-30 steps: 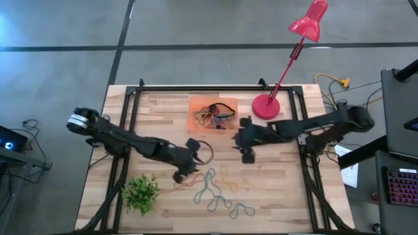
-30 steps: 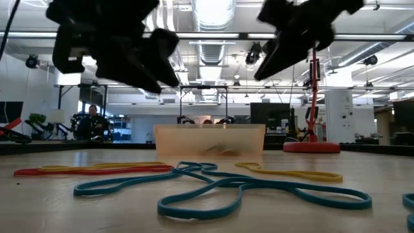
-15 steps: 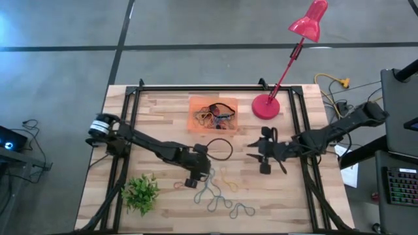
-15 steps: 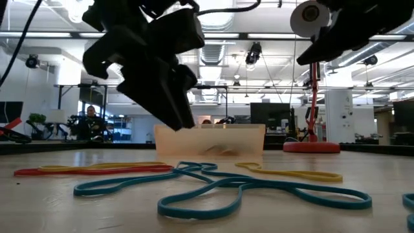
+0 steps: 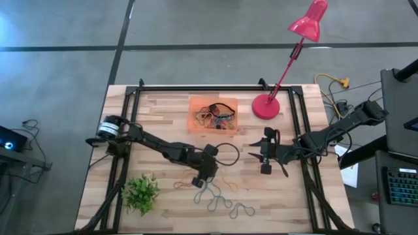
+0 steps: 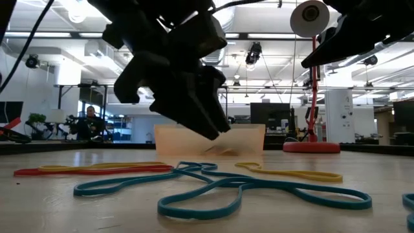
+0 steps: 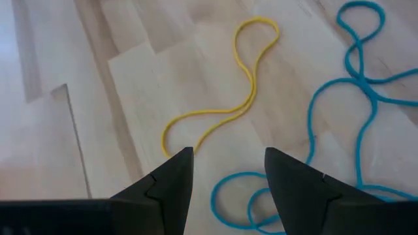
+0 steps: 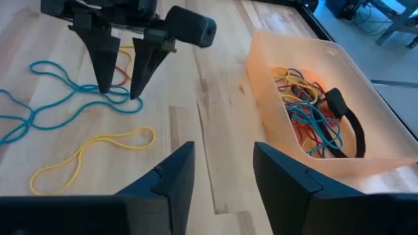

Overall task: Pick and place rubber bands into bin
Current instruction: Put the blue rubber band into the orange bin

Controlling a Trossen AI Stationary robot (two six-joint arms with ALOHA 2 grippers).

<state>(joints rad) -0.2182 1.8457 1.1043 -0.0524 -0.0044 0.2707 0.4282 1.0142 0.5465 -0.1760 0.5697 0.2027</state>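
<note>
Loose rubber bands lie flat on the wooden table near its front: a yellow band [image 7: 243, 91], blue bands [image 7: 356, 85] [image 6: 220, 191] and a red band [image 6: 90, 169]. More bands fill the orange bin [image 5: 213, 115] [image 8: 313, 98] at the far middle. My left gripper [image 5: 202, 177] [image 6: 217, 129] [image 7: 225, 176] hangs open, slanting down just above the loose bands, with nothing between its fingers. My right gripper [image 5: 253, 151] [image 8: 222, 176] stands open and higher up, to the right of them.
A small green plant [image 5: 140, 192] stands at the near left. A red lamp base [image 5: 266, 106] stands right of the bin. Black frame rails [image 5: 127, 130] run along the table's sides. Bare wood lies between the bin and the loose bands.
My left gripper has gone toward the table's right and near edges and sunk, coming down over the loose bands. My right gripper has drawn back from beside the bin toward the right edge. The bands have not moved.
</note>
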